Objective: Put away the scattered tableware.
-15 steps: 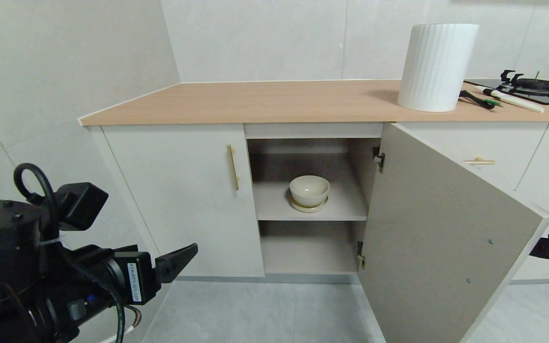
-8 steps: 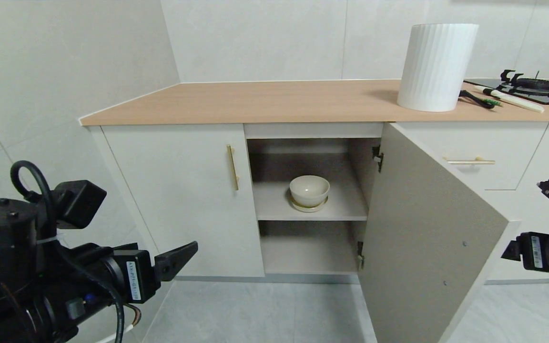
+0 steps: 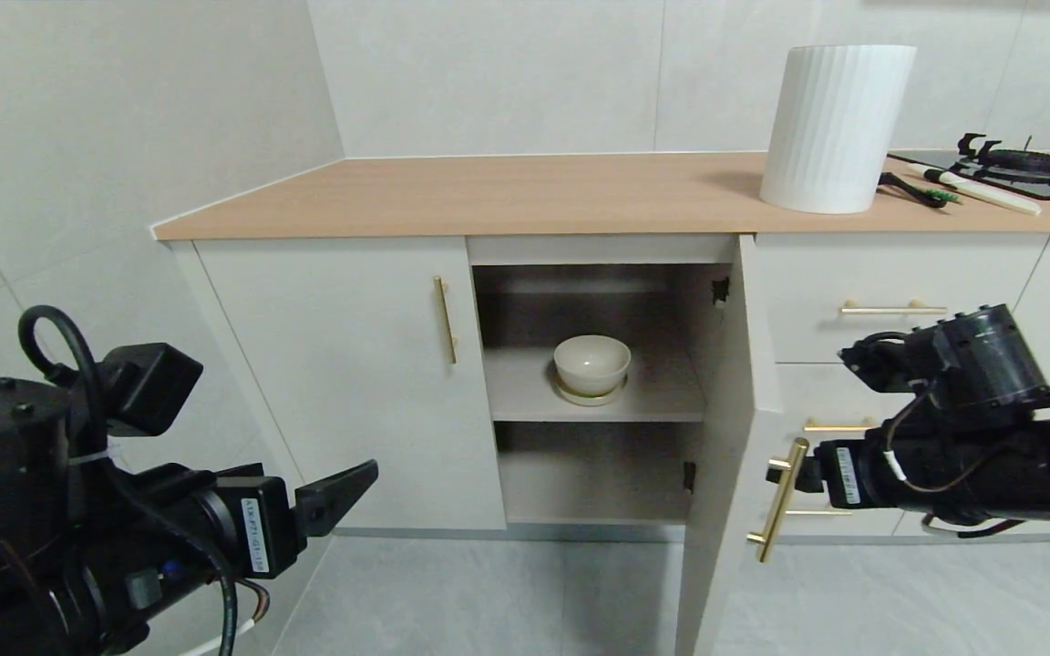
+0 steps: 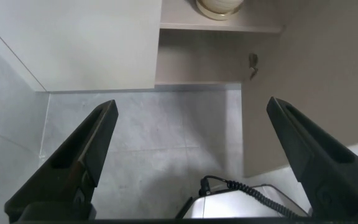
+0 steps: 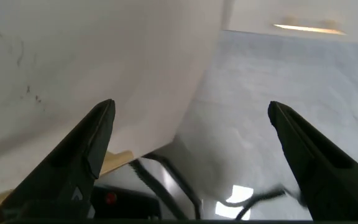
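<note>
My left jaws and right jaws are both spread wide, nothing held. Those right jaws sit just beside the door handle (image 3: 780, 497), can't tell if I'm touching it.

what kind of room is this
Most likely a kitchen: a wooden countertop along tiled walls, a gas burner at its right end, and a bowl on the cabinet shelf below.

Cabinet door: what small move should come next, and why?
Probably push the pale cabinet door closed: it stands ajar, the open right tool sits at its outer face beside the gold bar handle, and the cream bowl already rests on the shelf.
</note>
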### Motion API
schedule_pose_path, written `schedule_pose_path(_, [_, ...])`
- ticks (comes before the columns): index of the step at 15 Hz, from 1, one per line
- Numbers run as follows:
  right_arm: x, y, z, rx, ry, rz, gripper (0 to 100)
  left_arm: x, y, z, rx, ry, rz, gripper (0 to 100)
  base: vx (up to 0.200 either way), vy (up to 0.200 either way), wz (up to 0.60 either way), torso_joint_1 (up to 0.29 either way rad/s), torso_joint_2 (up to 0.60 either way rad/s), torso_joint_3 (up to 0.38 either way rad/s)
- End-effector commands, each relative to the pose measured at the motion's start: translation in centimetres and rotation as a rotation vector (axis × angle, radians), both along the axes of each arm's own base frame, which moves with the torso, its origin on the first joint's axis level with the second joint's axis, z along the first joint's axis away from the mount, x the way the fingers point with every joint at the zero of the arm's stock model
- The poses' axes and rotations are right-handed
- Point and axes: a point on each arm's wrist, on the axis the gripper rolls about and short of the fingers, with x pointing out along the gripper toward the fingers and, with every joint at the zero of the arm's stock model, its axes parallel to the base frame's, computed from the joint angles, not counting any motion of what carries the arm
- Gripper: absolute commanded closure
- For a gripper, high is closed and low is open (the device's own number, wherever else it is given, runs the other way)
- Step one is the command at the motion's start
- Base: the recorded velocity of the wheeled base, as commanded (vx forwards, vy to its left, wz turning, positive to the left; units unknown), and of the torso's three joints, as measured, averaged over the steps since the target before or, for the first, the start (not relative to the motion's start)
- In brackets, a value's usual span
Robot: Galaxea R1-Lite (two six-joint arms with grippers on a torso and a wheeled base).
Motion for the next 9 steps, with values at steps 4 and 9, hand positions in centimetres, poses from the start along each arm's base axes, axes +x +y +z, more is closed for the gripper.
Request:
schedule_pose_path(4, [3.5, 4.4, -2.0, 0.034, -0.020, 0.082, 0, -0.1, 0.1, 0.1, 0.000, -0.005, 0.001, 0, 0.000, 0.000, 0.00, 0.000, 0.00, 0.000])
schedule_pose_path(9, [5.2, 5.6, -3.8, 0.119, -0.058, 0.039, 0, 0.1, -0.1, -0.2, 0.006, 0.007, 0.006, 0, 0.000, 0.000, 0.00, 0.000, 0.00, 0.000])
